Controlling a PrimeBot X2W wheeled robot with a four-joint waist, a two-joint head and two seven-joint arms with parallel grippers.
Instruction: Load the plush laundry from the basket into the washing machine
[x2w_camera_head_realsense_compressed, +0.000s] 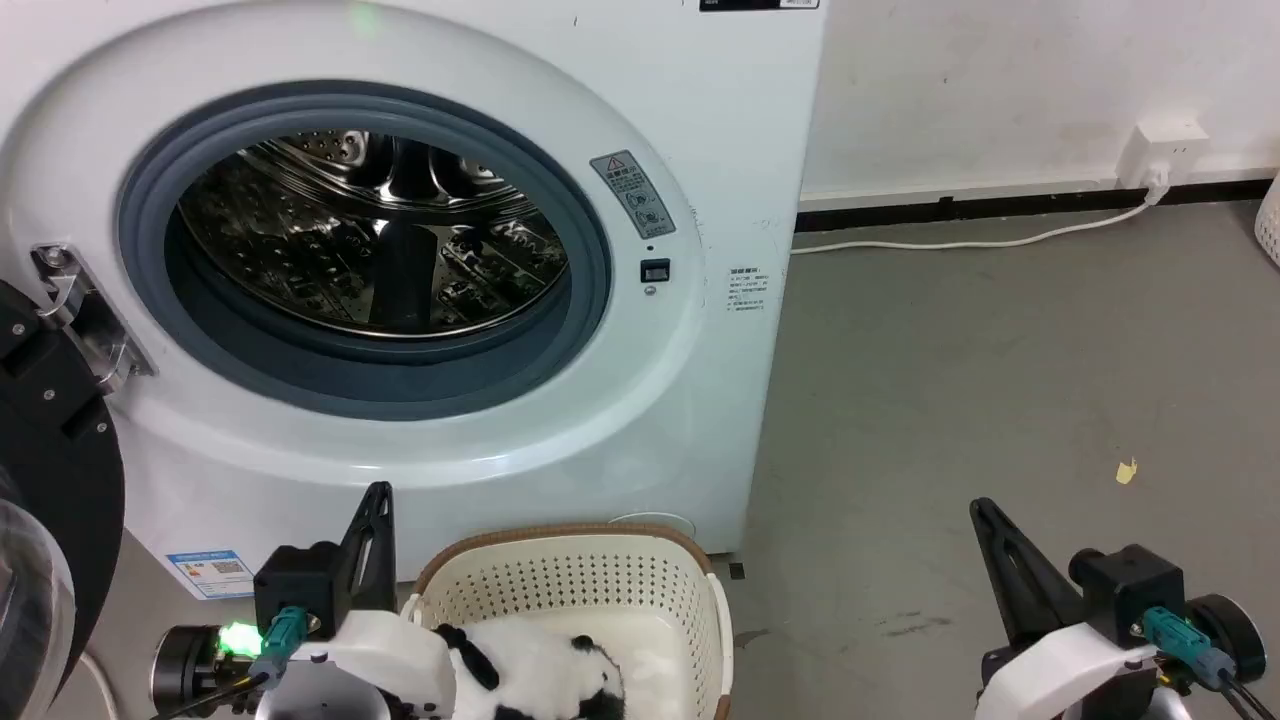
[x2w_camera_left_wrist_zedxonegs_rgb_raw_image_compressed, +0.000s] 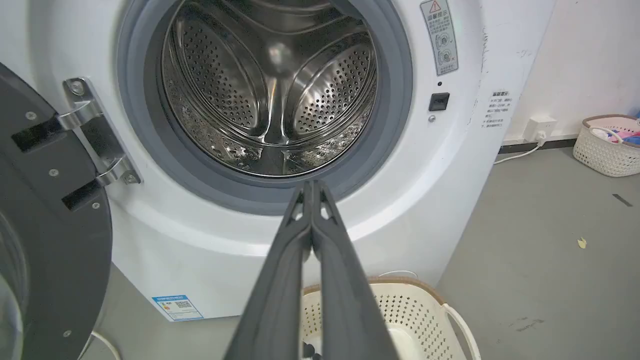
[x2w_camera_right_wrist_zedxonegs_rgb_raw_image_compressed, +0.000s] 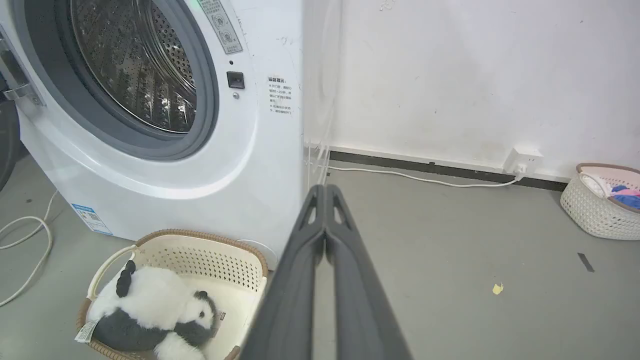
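The panda toy lay in the basket; I judged it soft and light, best pinched at its plump white back. My left gripper and right gripper were pressed together, empty.

The head view looks down, close on the washing machine and basket; both wrist views share them from lower.
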